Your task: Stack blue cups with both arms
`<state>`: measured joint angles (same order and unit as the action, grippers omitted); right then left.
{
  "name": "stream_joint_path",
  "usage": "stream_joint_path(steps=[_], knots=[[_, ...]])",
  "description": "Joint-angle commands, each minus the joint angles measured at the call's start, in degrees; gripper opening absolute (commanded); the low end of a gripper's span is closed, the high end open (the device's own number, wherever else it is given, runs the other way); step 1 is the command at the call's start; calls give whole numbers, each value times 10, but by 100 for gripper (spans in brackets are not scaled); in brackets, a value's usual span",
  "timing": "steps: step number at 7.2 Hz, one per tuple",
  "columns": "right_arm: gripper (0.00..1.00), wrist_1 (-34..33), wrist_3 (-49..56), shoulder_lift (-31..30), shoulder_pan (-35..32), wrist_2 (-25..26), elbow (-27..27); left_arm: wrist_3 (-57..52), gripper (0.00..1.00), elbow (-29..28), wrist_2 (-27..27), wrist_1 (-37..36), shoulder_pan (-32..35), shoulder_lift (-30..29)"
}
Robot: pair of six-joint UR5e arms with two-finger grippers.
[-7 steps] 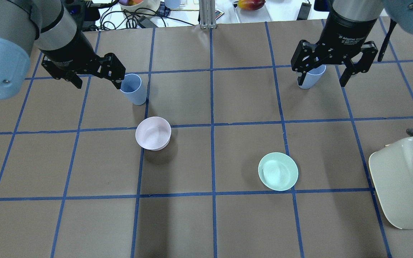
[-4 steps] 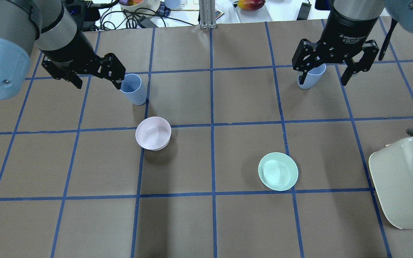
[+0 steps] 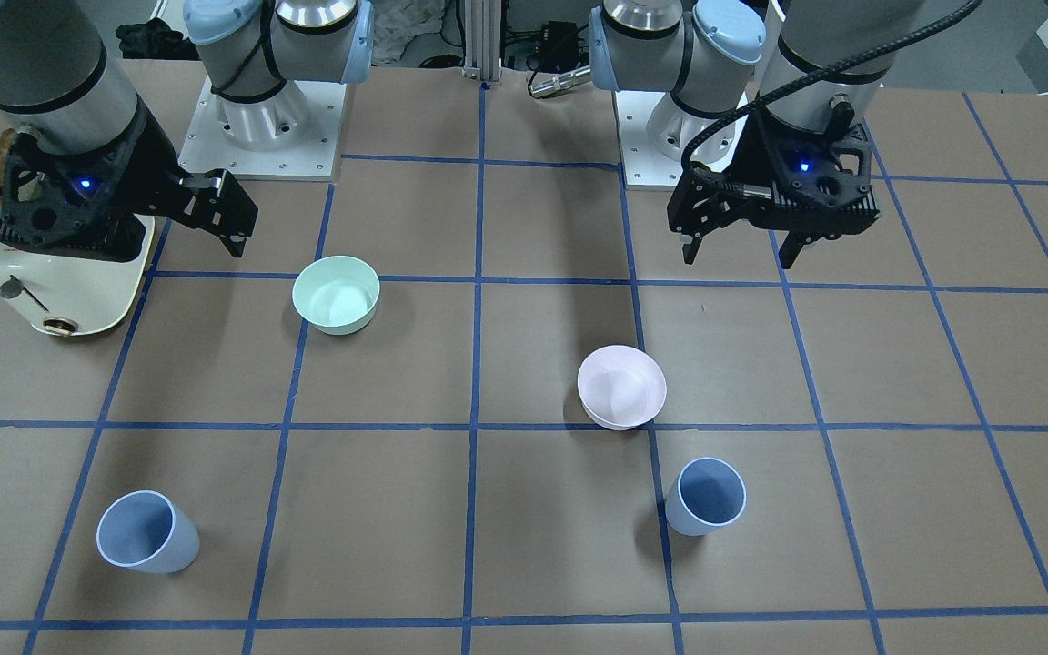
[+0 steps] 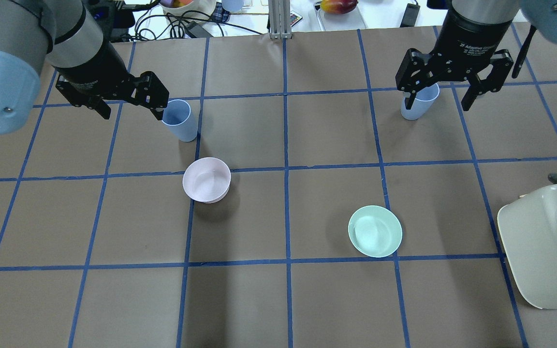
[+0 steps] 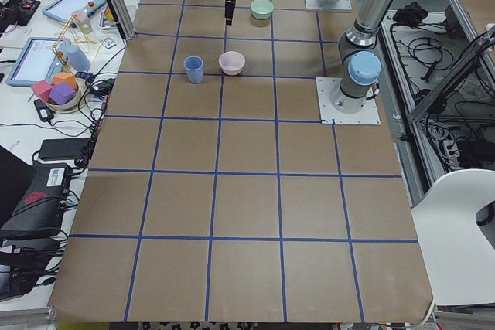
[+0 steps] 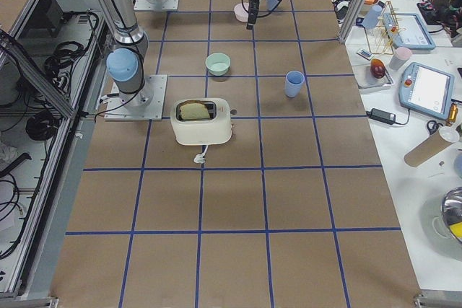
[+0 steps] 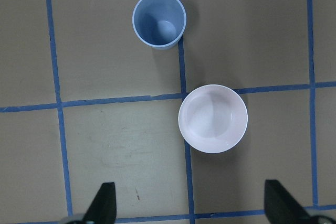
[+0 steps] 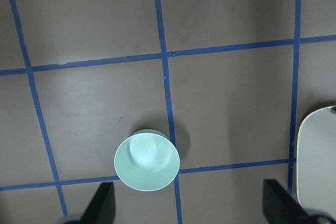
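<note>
Two pale blue cups stand upright on the brown table. One cup (image 4: pixel 180 121) is on my left side, just beyond the pink bowl; it also shows in the front view (image 3: pixel 706 496) and the left wrist view (image 7: pixel 159 20). The other cup (image 4: pixel 418 104) is on my right side and shows in the front view (image 3: pixel 146 530); it is out of the right wrist view. My left gripper (image 4: pixel 131 111) is open and empty, high above the table, nearer to me than its cup. My right gripper (image 4: pixel 438 102) is open and empty, high above the table, nearer to me than the right cup.
A pale pink bowl (image 4: pixel 206 180) sits left of centre. A mint-green bowl (image 4: pixel 374 231) sits right of centre, below my right gripper (image 8: pixel 190 205). A cream toaster (image 4: pixel 547 244) stands at the near right. Cables and clutter lie beyond the far edge.
My right gripper has barely moved, still open. The left gripper, cups and bowls have not moved.
</note>
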<state>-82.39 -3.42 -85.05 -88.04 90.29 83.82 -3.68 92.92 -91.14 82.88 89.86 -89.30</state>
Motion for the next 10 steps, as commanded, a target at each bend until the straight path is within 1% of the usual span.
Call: stream_joint_path(steps=[1,2,3,4,6,8,10], knots=[[100,-16,1,14,1,3,9,0,100,1,0,0,0,0],[100,-27,1,39,17,29,6,0,100,2,0,0,1,0],[100,-61,13,62,49,38,1,0,100,2,0,0,1,1],[100,-134,18,91,75,39,-3,0,100,2,0,0,1,1],[100,-216,57,151,88,37,-33,0,100,2,0,0,1,0],[100,-242,56,213,100,32,-68,0,100,2,0,0,1,1],[100,-253,57,253,108,31,-74,0,100,2,0,0,1,0]])
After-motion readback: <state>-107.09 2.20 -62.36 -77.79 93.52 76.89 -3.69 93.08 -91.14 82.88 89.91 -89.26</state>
